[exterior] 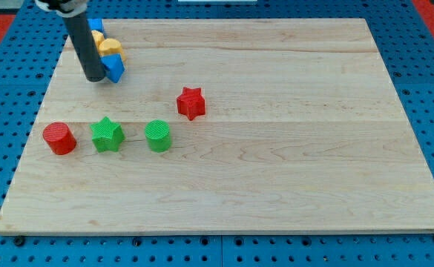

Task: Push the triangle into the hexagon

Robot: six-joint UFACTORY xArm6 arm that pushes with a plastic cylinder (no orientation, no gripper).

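A blue triangle block [114, 68] lies near the view's top left. It touches a yellow heart block [112, 49] just above it. My tip [96, 78] rests on the board right against the triangle's left side. The dark rod rises up and to the left from there and hides part of the blocks behind it.
Another yellow block [96, 37] and a blue block [96, 24] sit above the heart, partly hidden by the rod. A red star [191, 102] is mid-board. A red cylinder [59, 139], a green star [107, 134] and a green cylinder [157, 136] form a row at the left.
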